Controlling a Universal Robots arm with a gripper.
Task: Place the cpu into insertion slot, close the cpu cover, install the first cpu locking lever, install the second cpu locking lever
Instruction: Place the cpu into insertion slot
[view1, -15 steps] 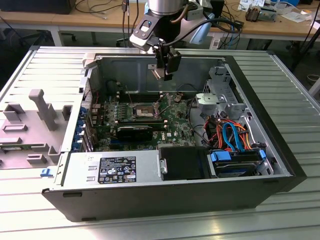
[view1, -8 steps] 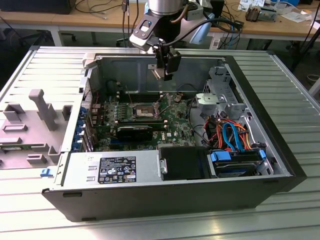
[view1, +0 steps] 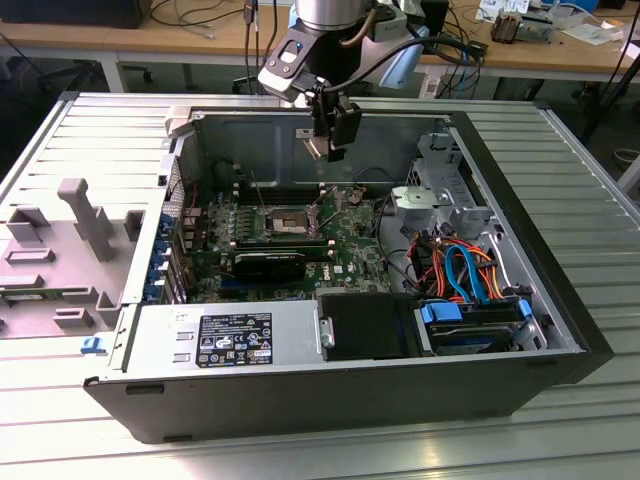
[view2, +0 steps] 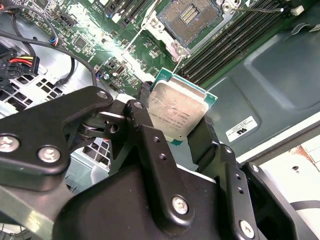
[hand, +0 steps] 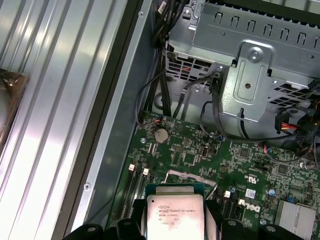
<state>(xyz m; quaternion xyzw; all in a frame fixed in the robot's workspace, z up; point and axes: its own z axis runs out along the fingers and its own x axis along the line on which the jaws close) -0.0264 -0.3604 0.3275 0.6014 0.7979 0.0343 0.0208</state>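
The cpu (view2: 180, 107) has a dull silver metal top, scuffed and lightly smeared, on a thin green board edge. The tool (view2: 169, 125) is matt black and smooth, with bright steel screw heads. The insertion slot (view2: 192, 15) has a shiny silver metal rim around a dark, gold-flecked centre. The circuit board (view2: 100, 45) is glossy green. The case wall (view2: 260, 75) is smooth grey-green painted metal; the drive cage (hand: 250, 75) is bare, satin sheet steel. In the exterior view, at four o'clock from the slot, cables (view1: 462, 272) wear glossy orange and blue plastic. The desk (view1: 570, 180) is ribbed pale metal with a soft sheen.
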